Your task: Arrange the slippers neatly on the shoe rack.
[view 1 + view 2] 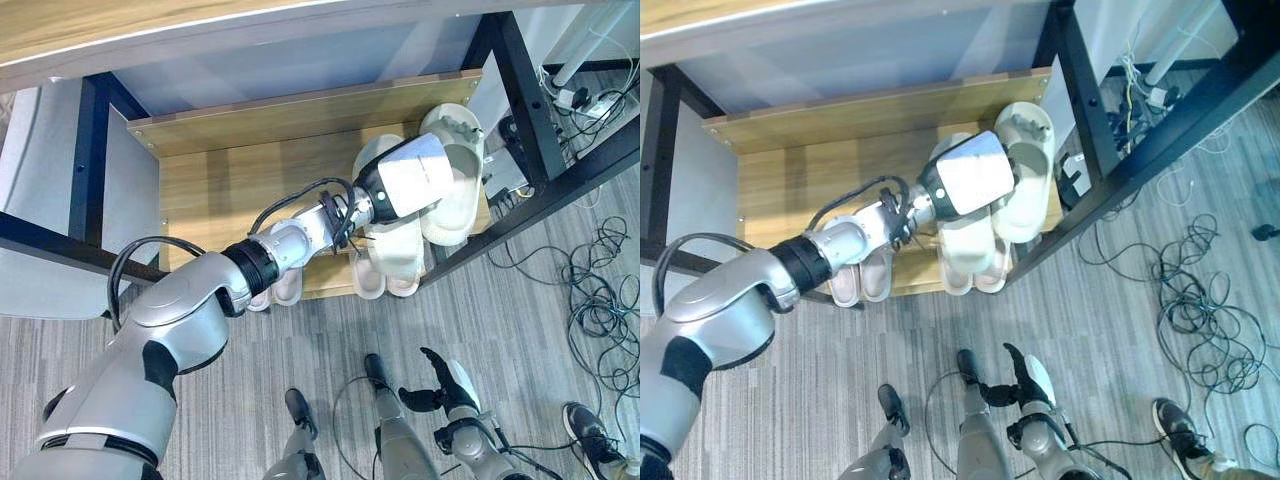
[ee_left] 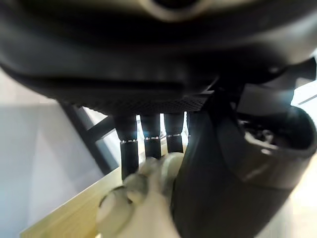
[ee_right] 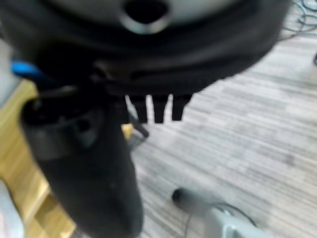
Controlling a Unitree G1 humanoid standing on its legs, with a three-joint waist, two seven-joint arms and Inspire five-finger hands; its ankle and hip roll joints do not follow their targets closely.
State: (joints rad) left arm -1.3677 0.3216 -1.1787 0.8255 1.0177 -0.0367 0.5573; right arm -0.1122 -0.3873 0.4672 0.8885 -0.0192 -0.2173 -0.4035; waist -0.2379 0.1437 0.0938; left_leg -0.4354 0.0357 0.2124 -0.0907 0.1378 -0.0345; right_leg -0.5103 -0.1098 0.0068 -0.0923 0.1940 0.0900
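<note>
The shoe rack has a wooden lower shelf [image 1: 230,180]. My left arm reaches over it, and my left hand [image 1: 410,175] holds a cream slipper at the shelf's right end. In the left wrist view its fingers [image 2: 129,148] are straight and rest against a cream slipper [image 2: 141,203], with the thumb beside it. A cream pair [image 1: 385,270] lies at the shelf's front edge, partly under the hand. Another cream slipper [image 1: 455,190] lies tilted further right. A pinkish pair [image 1: 862,280] sits at the front edge under my forearm. My right hand [image 1: 440,385] hangs low over the floor, fingers spread.
Black frame posts [image 1: 530,90] stand on the rack's right side, and a wooden top board [image 1: 150,30] runs above. Tangled cables [image 1: 600,290] lie on the grey floor to the right. A person's shoe [image 1: 590,430] shows at the lower right.
</note>
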